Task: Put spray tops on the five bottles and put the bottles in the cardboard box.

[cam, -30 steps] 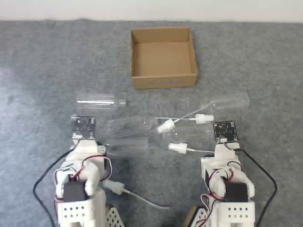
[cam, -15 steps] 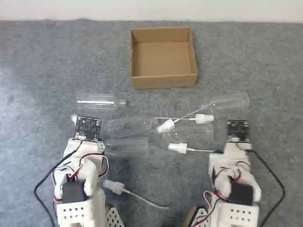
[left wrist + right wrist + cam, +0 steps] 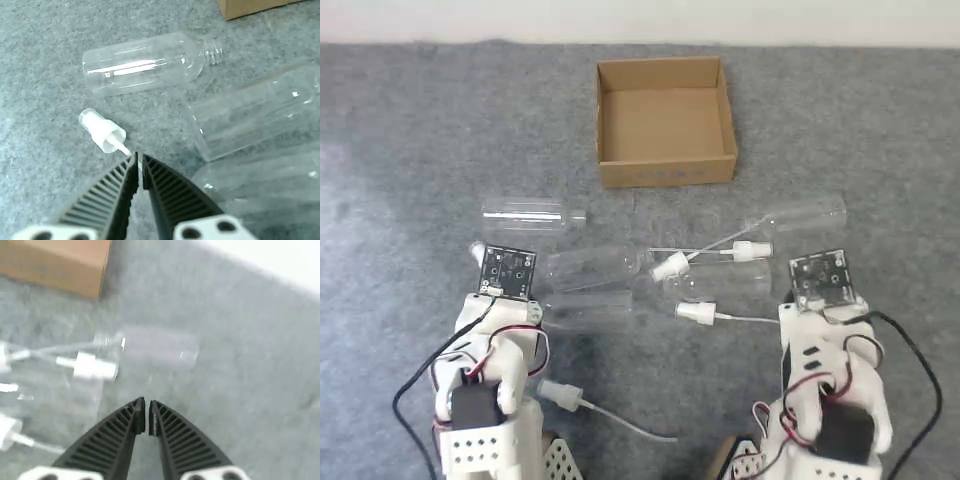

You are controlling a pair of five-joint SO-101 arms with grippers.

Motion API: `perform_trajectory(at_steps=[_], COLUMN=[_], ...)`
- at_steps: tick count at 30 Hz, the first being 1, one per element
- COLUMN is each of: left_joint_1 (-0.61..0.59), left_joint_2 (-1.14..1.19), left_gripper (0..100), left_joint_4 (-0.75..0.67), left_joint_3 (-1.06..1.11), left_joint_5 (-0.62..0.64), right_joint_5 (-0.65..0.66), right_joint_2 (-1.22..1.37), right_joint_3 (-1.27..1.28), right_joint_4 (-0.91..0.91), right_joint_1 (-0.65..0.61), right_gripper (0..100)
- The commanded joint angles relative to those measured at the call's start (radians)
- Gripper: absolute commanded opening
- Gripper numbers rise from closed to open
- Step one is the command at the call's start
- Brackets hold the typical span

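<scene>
Judging from their look, the five clear bottles (image 3: 592, 266) are empty, thin-walled plastic. They should be light, smooth and round, quick to roll and likely to dent or shoot out under a hard squeeze. All lie on their sides on the grey table (image 3: 400, 150), on the arms' side of the cardboard box (image 3: 665, 120). None is in the box and none is capped.

A mid-body grasp across the width looks safest for the bottles. The neck would suit while a top is being seated. The spray tops (image 3: 670, 266) scattered among them look stiff at the white collar, and that is the place to hold. The thin dip tube is floppy and would bend.

One spray top (image 3: 102, 131) lies farther from the box than an open-necked bottle (image 3: 150, 62). Its dip tube (image 3: 121, 146) runs right to the tips of the left end effector (image 3: 139, 162), which is clenched. I cannot tell whether the tube is pinched.

The right end effector (image 3: 146, 420) is clenched on nothing. It hangs farther from the box than another bottle (image 3: 157, 347).
</scene>
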Motion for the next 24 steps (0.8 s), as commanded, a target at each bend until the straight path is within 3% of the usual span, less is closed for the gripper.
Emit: perform_trajectory(at_steps=[1, 9, 17, 24], left_joint_1=[-0.002, -0.003, -0.003, -0.003], left_joint_2=[-0.017, -0.015, -0.015, -0.015], left_gripper=[2, 2, 2, 2], left_joint_4=[0.002, 0.009, 0.021, 0.018], left_joint_3=[-0.051, -0.051, -0.051, -0.051], left_joint_5=[-0.012, -0.014, -0.014, -0.014], right_joint_5=[0.06, 0.06, 0.051, 0.051], right_joint_2=[0.045, 0.407, 0.711, 0.885], right_joint_3=[-0.184, -0.402, -0.431, -0.465], right_joint_4=[0.045, 0.139, 0.136, 0.134], right_joint_1=[-0.064, -0.254, -0.481, -0.579], right_gripper=[0.6, 0.6, 4.7, 8.5])
